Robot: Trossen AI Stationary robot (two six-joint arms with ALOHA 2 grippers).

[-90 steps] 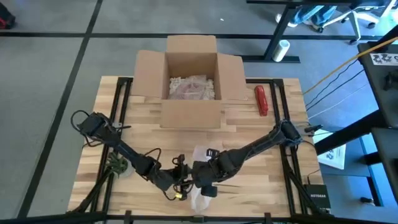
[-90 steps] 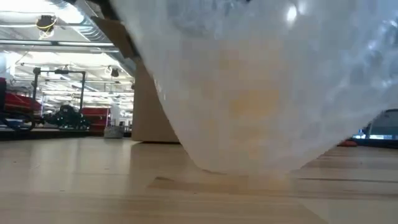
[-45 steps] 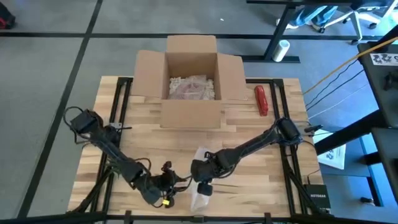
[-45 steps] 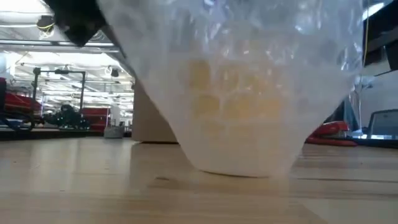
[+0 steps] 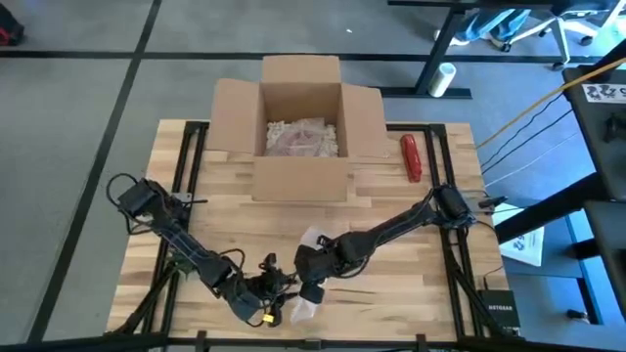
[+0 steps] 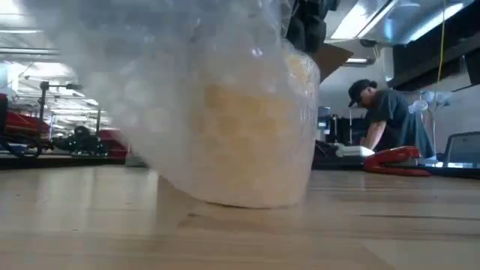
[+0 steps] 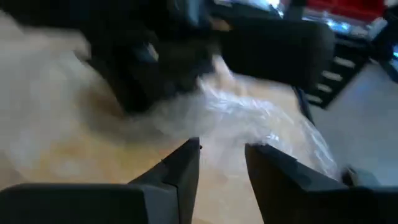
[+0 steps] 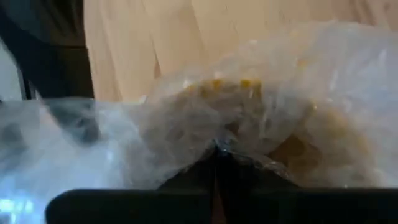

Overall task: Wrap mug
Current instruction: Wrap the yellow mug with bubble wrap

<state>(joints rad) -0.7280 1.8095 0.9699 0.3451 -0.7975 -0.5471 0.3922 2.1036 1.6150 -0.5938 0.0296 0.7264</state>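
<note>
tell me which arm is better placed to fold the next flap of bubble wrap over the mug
Left, probably. The right gripper is shut on the bubble wrap, pinning it around the yellow mug. The left gripper is open, empty and right beside the loose wrap.

The box (image 5: 301, 127) stands at the far middle of the desk (image 5: 391, 210), and the stapler (image 5: 411, 156) lies just to its right. The wrapped mug (image 5: 301, 305) sits at the near edge, between the left pincer (image 5: 266, 301) and the right pincer (image 5: 311, 284). A person (image 6: 386, 112) is behind the desk.
</note>
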